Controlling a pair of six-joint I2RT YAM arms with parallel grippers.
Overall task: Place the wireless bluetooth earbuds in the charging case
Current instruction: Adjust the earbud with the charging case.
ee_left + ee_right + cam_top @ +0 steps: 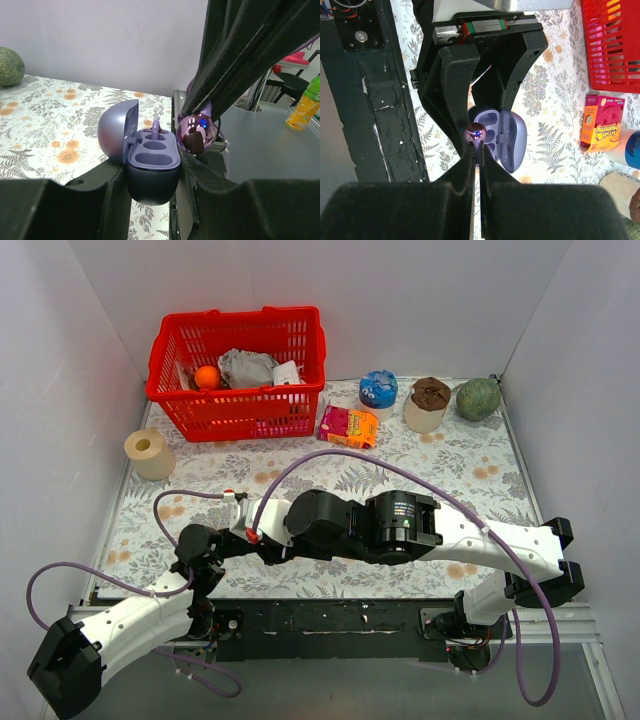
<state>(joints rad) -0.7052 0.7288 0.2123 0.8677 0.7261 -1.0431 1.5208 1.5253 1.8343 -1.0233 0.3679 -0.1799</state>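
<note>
Left arm (130, 615): white shell links, black end cap, black joint housings. Right arm (500, 540): same white shell, plus bulky black motor blocks carrying a small white label (403, 506), text too small to read. Purple cable (300, 465) loops off each arm; white connector (240, 512) with red tips. Left fingers (447, 90): matte black, broad, angular, mounted on a silver rail (480, 27) with a green-and-red strip. Right fingers (465, 170): matte black, foam-like texture, narrowing to thin tips.

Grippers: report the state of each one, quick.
Left gripper: closed, holding the charging case, whose lid is open.
Right gripper: closed, pinching one purple earbud beside the case.
</note>
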